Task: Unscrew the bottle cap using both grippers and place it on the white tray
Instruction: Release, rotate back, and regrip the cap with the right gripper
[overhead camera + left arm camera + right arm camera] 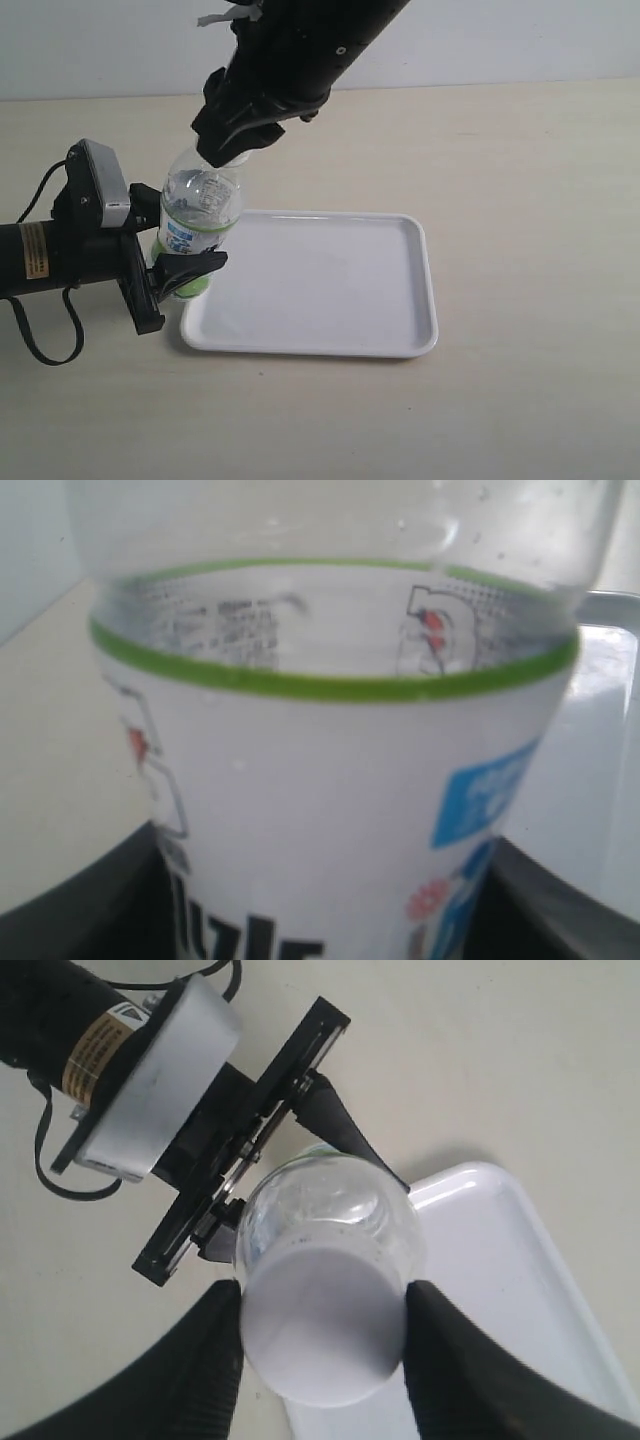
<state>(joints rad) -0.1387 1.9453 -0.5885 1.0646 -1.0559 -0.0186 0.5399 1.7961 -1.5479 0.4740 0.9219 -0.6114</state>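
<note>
The bottle [200,215] is held tilted above the table at the left end of the white tray [425,290]. My left gripper [190,275] is shut on its lower, labelled part, and the label [330,780] fills the left wrist view between two black fingers [90,910]. My right gripper [225,155] comes down from above onto the bottle's top and hides the cap in the exterior view. In the right wrist view the white bottle cap [320,1320] sits on the bottle with a black finger [215,1345] pressed against each side. The right gripper [322,1322] is shut on it.
The tray's flat white surface [500,1260] lies right of the bottle, with its rim [610,605] close behind. The left arm's grey block and yellow label [150,1070] and its black cable [45,345] are above the beige table to the left.
</note>
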